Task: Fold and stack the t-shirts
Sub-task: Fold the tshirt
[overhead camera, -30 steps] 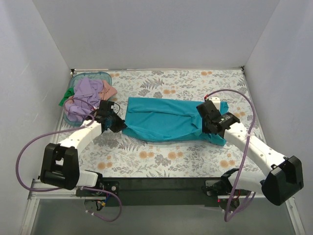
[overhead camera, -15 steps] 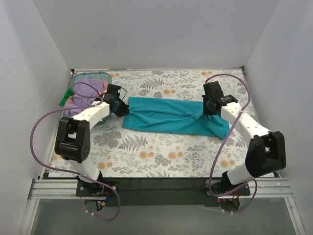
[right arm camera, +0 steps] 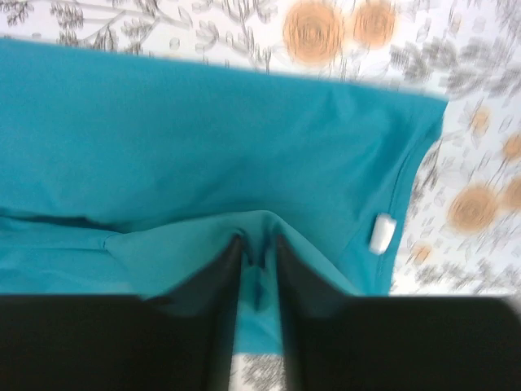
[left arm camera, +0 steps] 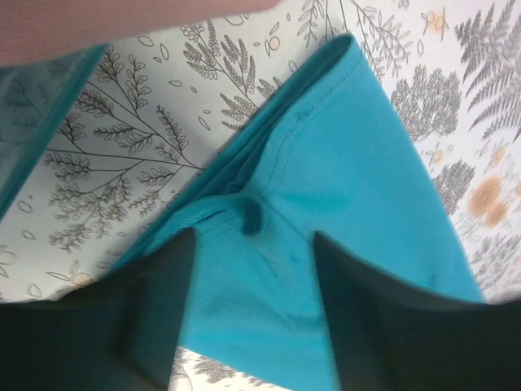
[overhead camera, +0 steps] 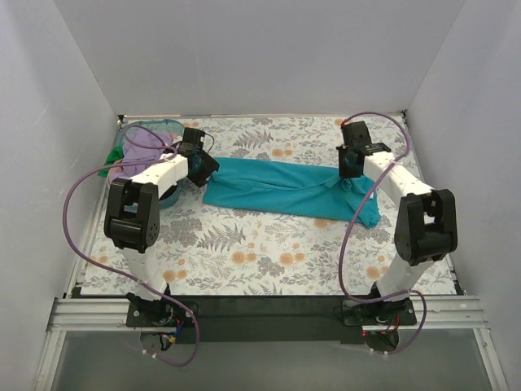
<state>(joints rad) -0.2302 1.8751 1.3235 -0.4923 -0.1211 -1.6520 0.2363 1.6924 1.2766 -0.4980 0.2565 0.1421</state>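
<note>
A teal-blue t-shirt (overhead camera: 277, 189) lies folded into a long narrow band across the middle of the floral table. My left gripper (overhead camera: 205, 167) is at its left end. In the left wrist view it (left arm camera: 254, 244) is open, jaws wide apart, with the flat teal cloth (left arm camera: 358, 163) lying under them. My right gripper (overhead camera: 350, 167) is at the shirt's right end. In the right wrist view it (right arm camera: 256, 244) stands a little open, and a raised fold of the teal cloth (right arm camera: 203, 138) still sits between the fingertips. More t-shirts, lavender (overhead camera: 151, 138) and green (overhead camera: 106, 169), are heaped at the far left.
A teal plastic basket (overhead camera: 142, 124) holds the heap of shirts by the left wall, just behind my left arm; its wall (left arm camera: 41, 122) shows in the left wrist view. White walls close in the table on three sides. A white tag (right arm camera: 381, 234) sits on the shirt's hem.
Both arms swung from the near side toward the back, carrying the shirt's near edge over so the shirt became a narrower band. Both grippers, shut before, have opened.
</note>
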